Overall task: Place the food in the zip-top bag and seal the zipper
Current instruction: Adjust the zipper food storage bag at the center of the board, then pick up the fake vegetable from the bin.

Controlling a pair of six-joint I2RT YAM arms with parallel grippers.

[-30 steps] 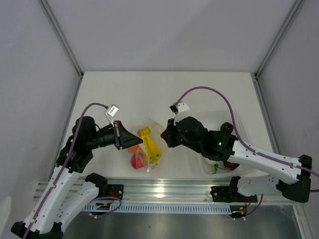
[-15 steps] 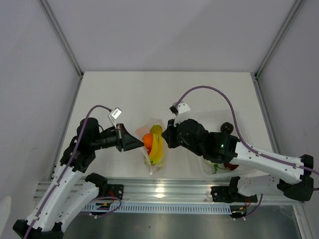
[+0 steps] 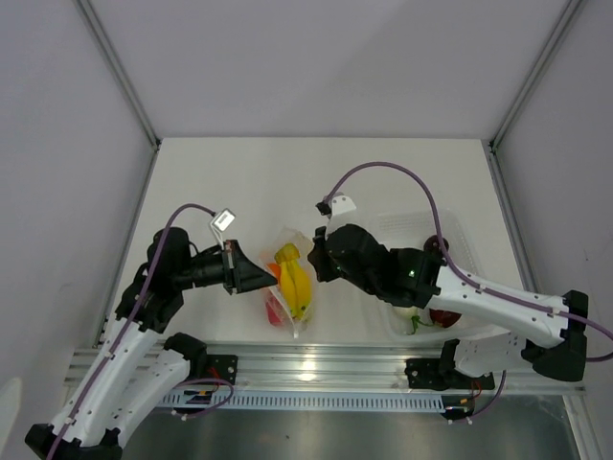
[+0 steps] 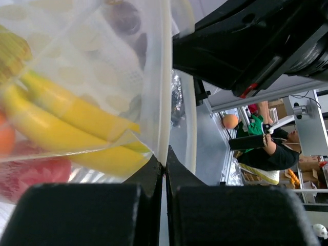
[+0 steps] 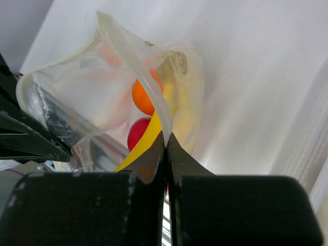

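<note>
The clear zip-top bag (image 3: 292, 287) hangs between my two grippers near the table's front edge. It holds the yellow banana bunch (image 3: 293, 280), the orange ball (image 5: 143, 97) and the red round fruit (image 5: 137, 132). My left gripper (image 3: 271, 278) is shut on the bag's left mouth edge (image 4: 163, 102). My right gripper (image 3: 313, 261) is shut on the right mouth edge (image 5: 154, 100). The mouth gapes open in the right wrist view, with the zipper strip (image 5: 128, 51) curving along its rim. The white and purple pieces are in the tray at the right.
A clear ridged plastic tray (image 3: 426, 230) lies at the right under my right arm, with a red fruit with a green stem (image 3: 431, 318) at its near end. An aluminium rail (image 3: 316, 364) runs along the table's front edge.
Both grippers shifted slightly with the bag; the bag swung and the banana turned more upright, covering the orange ball from above. My right arm moved a little left.
</note>
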